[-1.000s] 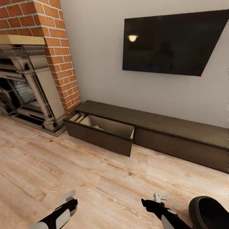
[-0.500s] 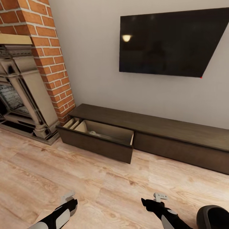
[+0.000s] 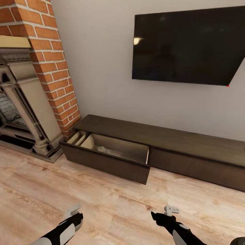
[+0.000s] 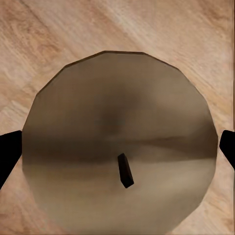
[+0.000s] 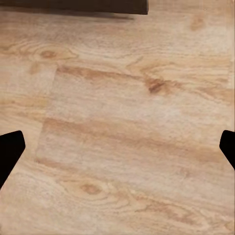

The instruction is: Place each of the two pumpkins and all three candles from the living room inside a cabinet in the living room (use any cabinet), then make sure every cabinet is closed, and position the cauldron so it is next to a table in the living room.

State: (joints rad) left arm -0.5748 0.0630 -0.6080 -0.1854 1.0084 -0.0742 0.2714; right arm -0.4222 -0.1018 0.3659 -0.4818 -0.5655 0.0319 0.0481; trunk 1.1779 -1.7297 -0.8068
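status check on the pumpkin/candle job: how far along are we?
Partway. Done: the cabinet has its left drawer pulled open, with a pale object inside, too small to identify. In hand: a candle sits between the left claw's fingers; the right claw is open and empty. Left: stow this candle and anything still out, shut the drawer, place the cauldron.

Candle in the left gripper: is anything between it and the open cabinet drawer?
Nothing visible. Just wooden floor lies between the left gripper, holding the candle, and the pulled-out cabinet drawer, which is open at the top.
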